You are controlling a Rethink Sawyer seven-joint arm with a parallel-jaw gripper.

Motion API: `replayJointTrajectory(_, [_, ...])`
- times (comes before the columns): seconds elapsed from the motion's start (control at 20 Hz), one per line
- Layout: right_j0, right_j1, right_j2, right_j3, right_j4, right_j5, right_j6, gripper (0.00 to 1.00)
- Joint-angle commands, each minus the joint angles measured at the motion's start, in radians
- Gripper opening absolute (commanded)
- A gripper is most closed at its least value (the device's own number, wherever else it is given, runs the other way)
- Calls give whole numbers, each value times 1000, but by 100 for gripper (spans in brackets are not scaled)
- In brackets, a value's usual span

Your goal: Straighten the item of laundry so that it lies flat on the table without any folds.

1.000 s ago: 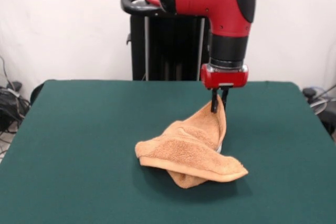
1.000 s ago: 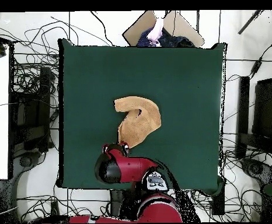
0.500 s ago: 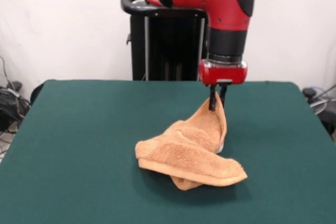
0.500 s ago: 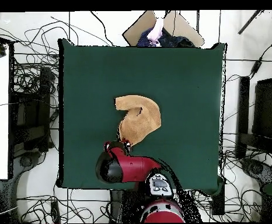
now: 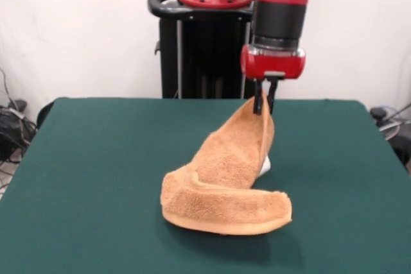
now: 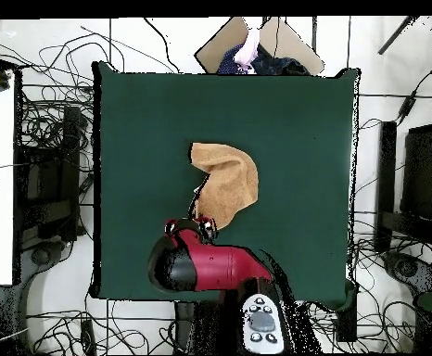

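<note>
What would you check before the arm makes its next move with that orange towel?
1. Gripper pinching a towel corner: ok, shut on it and lifted.
2. Towel flat: not ok, its low end is doubled in a thick fold.
3. Low end resting on the table: ok.
4. Bare table around the towel for spreading: ok, green shows on every side in the overhead view.
5. How firm the grip is: cannot tell.

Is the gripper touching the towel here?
Touching. The front view shows the gripper pinching a raised corner of the towel between shut fingers.
</note>
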Motion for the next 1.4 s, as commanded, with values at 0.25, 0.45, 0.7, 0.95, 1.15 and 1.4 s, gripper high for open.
replayJointTrajectory(0.25, [-26,-102,73,-32,19,175,105,0])
replayJointTrajectory(0.45, [-31,-117,78,-39,20,201,100,0])
replayJointTrajectory(0.7, [-21,-148,71,-61,22,266,86,0])
replayJointTrajectory(0.95, [-4,-173,60,-77,29,326,94,0])
replayJointTrajectory(1.15, [15,-194,45,-80,30,357,112,0])
replayJointTrajectory(1.4, [40,-223,27,-87,33,413,132,0])
